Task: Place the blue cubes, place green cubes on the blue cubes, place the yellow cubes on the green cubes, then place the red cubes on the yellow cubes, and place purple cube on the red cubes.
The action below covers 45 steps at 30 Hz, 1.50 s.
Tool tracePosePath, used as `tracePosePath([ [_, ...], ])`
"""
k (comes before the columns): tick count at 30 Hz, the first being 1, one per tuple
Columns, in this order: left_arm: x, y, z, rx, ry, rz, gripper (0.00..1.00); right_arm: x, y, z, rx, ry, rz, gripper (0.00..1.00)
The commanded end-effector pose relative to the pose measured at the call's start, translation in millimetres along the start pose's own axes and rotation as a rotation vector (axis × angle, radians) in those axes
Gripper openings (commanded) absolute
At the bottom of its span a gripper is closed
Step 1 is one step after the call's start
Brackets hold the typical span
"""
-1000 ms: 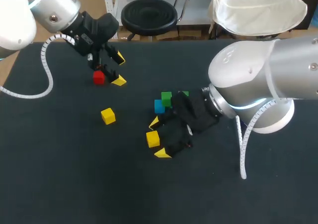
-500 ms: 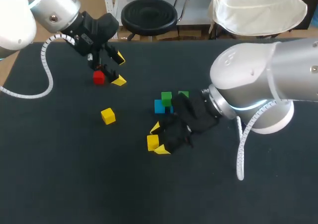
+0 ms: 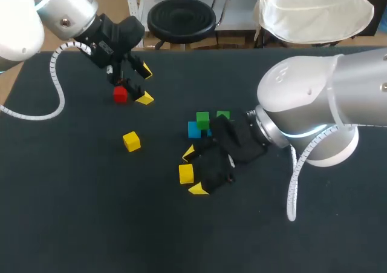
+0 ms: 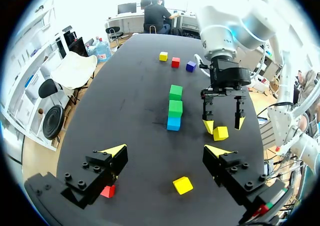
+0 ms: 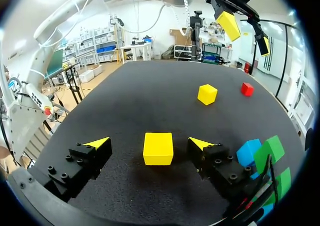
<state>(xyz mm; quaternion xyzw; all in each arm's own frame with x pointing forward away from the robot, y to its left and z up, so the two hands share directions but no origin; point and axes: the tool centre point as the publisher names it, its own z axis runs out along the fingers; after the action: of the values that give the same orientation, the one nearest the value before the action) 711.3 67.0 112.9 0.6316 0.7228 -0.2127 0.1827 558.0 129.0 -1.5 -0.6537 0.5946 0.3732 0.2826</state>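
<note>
Yellow cube [image 3: 186, 174]: it lies on the table [image 3: 91, 212], near the middle, between the two fingers of my right pincer [image 3: 193, 171]. In the right wrist view this yellow cube [image 5: 158, 148] shows a gap to the fingertip on each side, so the right pincer [image 5: 149, 143] stands apart and clamps nothing.

Blue cube [image 3: 194, 129]: it lies just beyond the right pincer. A green cube [image 3: 202, 120] touches it, and I cannot tell whether the green cube rests on it or beside it. A second green cube [image 3: 223, 115] lies close behind, partly hidden by my right arm.

Second yellow cube [image 3: 131, 141]: it lies alone on the table, well apart from the first, between my two arms.

Red cube [image 3: 120, 94]: it lies at the far left part of the table, just beside one finger of my left pincer [image 3: 145, 85]. The left pincer stands apart and holds nothing.

Left wrist view: the red cube [image 4: 107, 191] is beside the left pincer [image 4: 165, 151]. At the far end of the table lie a third yellow cube [image 4: 163, 56], a second red cube [image 4: 175, 62] and a purple cube [image 4: 191, 65], near one another.
</note>
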Motion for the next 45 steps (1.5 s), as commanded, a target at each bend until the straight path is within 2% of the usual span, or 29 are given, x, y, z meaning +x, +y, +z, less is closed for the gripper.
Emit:
tracePosePath([
  [1,0.6,-0.3,-0.2,0.0,-0.002,0.002,1.0,3.8,-2.5,2.7,0.002,-0.014,0.007,0.78],
  [4,0.6,-0.3,-0.2,0.0,-0.002,0.002,1.0,4.4,-2.9,3.5,0.005,-0.023,0.012,0.69],
  [7,0.6,-0.3,-0.2,0.0,-0.002,0.002,1.0,4.7,-3.4,3.9,0.013,-0.03,0.016,0.49],
  [9,0.6,-0.3,-0.2,0.0,-0.002,0.002,1.0,4.7,-3.5,4.1,0.02,-0.034,0.019,0.46],
  [11,0.6,-0.3,-0.2,0.0,-0.002,0.002,1.0,4.6,-3.5,4.1,0.026,-0.037,0.022,0.38],
  [12,0.6,-0.3,-0.2,0.0,-0.002,0.002,1.0,4.5,-3.4,4.1,0.028,-0.038,0.024,0.31],
  [14,0.6,-0.3,-0.2,0.0,-0.002,0.002,1.0,4.5,-2.3,3.2,0.034,-0.044,0.031,0.02],
  [15,0.6,-0.3,-0.2,0.0,-0.002,0.002,1.0,4.0,-1.4,2.5,0.034,-0.047,0.029,0.0],
  [22,0.6,-0.3,-0.2,0.0,-0.002,0.002,1.0,-3.8,14.3,-21.9,0.076,-0.078,0.028,0.0],
  [25,0.6,-0.3,-0.2,0.0,-0.002,0.002,1.0,-9.1,23.0,-35.5,0.116,-0.063,0.036,0.0],
  [32,0.6,-0.3,-0.2,0.0,-0.002,0.002,1.0,-15.0,35.2,-76.0,0.137,-0.024,0.051,0.0],
  [37,0.6,-0.3,-0.2,0.0,-0.002,0.002,1.0,-20.9,32.0,-99.1,0.142,0.006,0.054,0.0],
  [45,0.6,-0.3,-0.2,0.0,-0.002,0.002,1.0,-21.8,12.3,-119.9,0.156,-0.011,0.047,0.0],
])
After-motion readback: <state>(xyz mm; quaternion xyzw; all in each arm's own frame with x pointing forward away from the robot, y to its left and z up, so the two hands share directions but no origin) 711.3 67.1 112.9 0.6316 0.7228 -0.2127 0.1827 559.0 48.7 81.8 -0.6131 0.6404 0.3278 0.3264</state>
